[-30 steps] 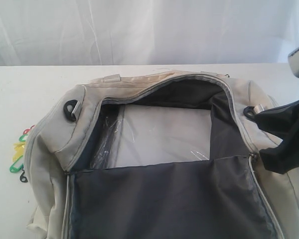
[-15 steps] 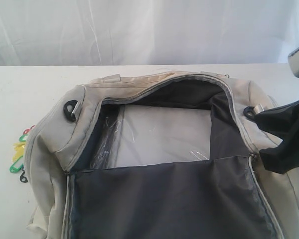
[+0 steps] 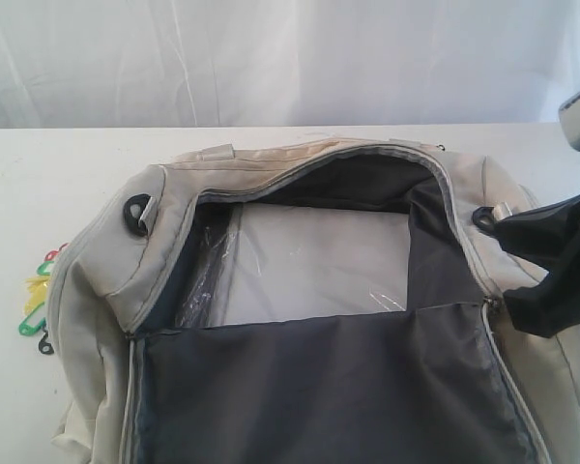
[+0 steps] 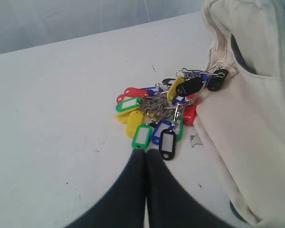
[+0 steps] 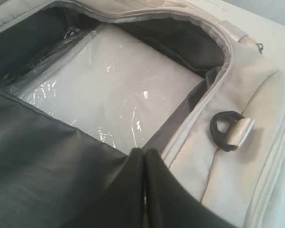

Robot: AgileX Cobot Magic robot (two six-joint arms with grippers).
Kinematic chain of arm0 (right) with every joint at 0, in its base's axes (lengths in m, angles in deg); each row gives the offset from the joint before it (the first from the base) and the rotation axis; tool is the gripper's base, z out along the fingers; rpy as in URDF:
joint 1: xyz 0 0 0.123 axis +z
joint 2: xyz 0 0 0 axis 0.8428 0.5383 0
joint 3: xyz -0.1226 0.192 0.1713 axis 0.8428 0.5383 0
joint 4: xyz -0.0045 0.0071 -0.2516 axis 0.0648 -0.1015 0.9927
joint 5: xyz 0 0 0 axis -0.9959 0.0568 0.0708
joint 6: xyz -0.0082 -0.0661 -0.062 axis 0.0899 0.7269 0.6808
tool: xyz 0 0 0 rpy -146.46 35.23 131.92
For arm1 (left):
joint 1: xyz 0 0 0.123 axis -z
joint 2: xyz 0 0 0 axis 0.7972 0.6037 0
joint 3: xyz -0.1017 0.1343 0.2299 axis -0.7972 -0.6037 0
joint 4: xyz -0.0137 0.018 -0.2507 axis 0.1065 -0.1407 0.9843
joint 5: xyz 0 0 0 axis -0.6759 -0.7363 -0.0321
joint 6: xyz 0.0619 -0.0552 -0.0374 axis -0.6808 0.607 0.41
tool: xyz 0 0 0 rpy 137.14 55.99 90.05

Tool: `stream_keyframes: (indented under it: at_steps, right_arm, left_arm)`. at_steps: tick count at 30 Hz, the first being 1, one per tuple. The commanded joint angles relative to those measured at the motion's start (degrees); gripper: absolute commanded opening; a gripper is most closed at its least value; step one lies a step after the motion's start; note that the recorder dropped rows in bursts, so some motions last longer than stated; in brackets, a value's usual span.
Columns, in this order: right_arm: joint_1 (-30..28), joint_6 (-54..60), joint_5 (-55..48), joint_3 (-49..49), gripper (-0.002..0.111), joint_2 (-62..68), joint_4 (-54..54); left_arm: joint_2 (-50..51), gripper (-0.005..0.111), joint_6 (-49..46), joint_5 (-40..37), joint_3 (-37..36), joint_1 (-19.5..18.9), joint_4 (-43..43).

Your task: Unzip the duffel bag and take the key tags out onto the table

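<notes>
Beside the duffel bag (image 4: 247,133), key tags (image 4: 154,114), labels seemingly blank.

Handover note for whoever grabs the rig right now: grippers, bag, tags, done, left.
Left gripper: shut, empty, over the table, just short of the key tags.
Right gripper: shut, at the right end of the duffel bag; nothing visibly held.
Bag: unzipped, wide open; only a plastic-wrapped panel shows inside.
Tags: bunched on the table against the bag's left end.
Done: unzip, tags out. Left: probably just retracting both arms.
</notes>
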Motion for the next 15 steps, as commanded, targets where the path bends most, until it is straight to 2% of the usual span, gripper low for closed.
stream_keyframes:
  at_steps: [1,4,6,15]
  right_arm:
    - [0.27,-0.29,0.30,0.33,0.000,-0.21,-0.05]
    - [0.27,-0.29,0.30,0.33,0.000,-0.21,-0.05]
    - [0.27,-0.29,0.30,0.33,0.000,-0.21,-0.05]
    - [0.27,-0.29,0.30,0.33,0.000,-0.21,-0.05]
  left_arm:
    - [-0.28,0.000,0.52,-0.48,-0.25,0.51,-0.37]
    - [-0.28,0.000,3.33,-5.49,-0.25,0.51,-0.69]
    - [-0.28,0.000,6.21,-5.63,-0.25,0.51,-1.57]
    - [-0.28,0.000,8.18,-5.34,-0.25,-0.12,-2.11]
